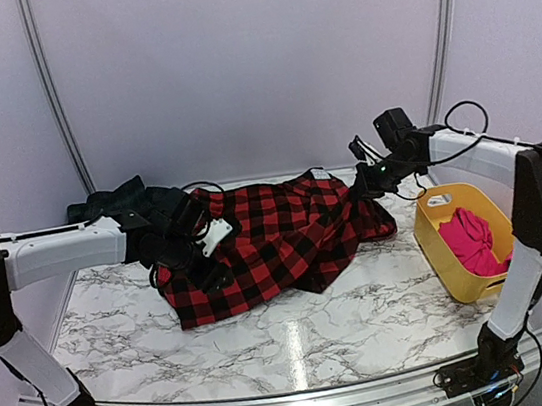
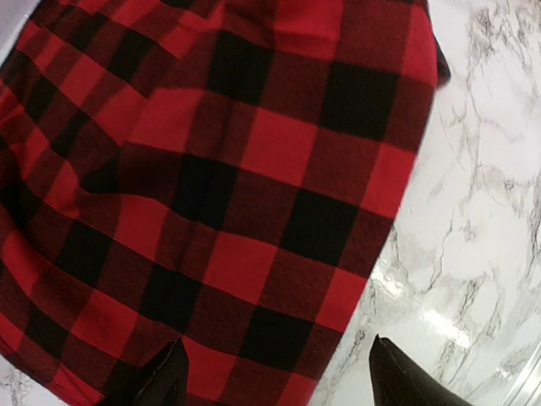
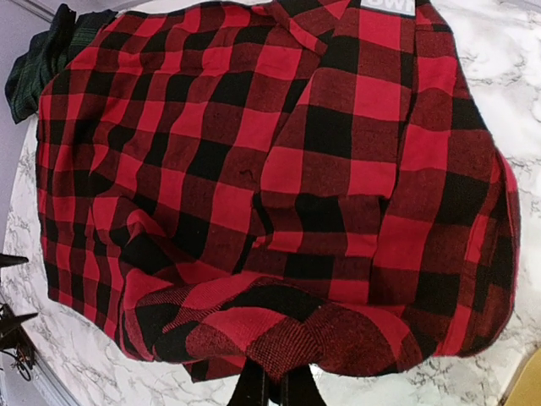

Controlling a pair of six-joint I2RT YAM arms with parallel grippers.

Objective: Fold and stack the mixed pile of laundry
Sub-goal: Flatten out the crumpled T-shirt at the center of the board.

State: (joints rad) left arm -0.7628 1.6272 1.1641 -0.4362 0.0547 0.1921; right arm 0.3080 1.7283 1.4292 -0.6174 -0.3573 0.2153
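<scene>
The checked garment (image 1: 276, 238) lies spread on the tabletop (image 1: 367, 311), roughly in the middle. Its long axis runs left to right, from the near-left corner to the far-right one.

My right fingers (image 3: 275, 389) are at its right edge. They are closed tight, and the wrist view shows the rolled hem pinched at their tips.

My left fingers (image 1: 203, 269) are over its left edge. They are spread wide and hold nothing. The cloth lies directly under them, with bare tabletop just to the near side.

Each arm therefore has one end of the long axis, and neither is nearer overall. I judge the coming fold depends on this. The left fingers must drop onto the left edge and close before both ends can be lifted together.

The dark plaid garment (image 1: 109, 200) is bunched at the far left, touching the checked one. The pink garment (image 1: 468, 236) sits in the yellow tub (image 1: 436, 255) at the right, just beside the right arm.
</scene>
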